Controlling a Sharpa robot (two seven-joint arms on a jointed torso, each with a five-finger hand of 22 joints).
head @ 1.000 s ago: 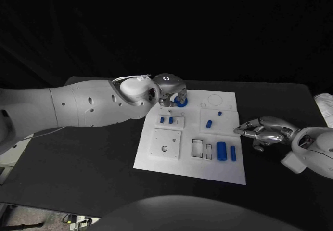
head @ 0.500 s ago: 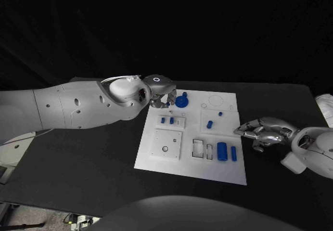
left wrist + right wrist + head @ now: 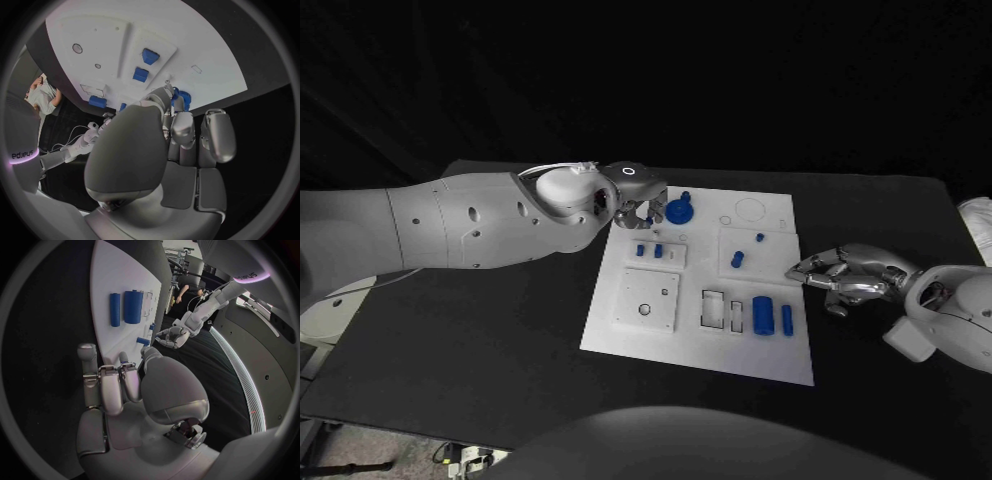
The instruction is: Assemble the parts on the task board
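Head view: the left hand (image 3: 639,200) hovers at the task board's (image 3: 646,330) far corner beside a round blue part (image 3: 679,211), fingers curled, holding a small blue peg. The right hand (image 3: 845,278) hovers beside the board's right edge, fingers curled in, empty.

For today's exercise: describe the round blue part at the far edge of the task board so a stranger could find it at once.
Start at the white task board in the middle of the black table and go to its far edge, near the left hand. Just beside that hand's fingertips sits the round blue part. It is disc-shaped, while the other blue pieces are small pegs or long bars.
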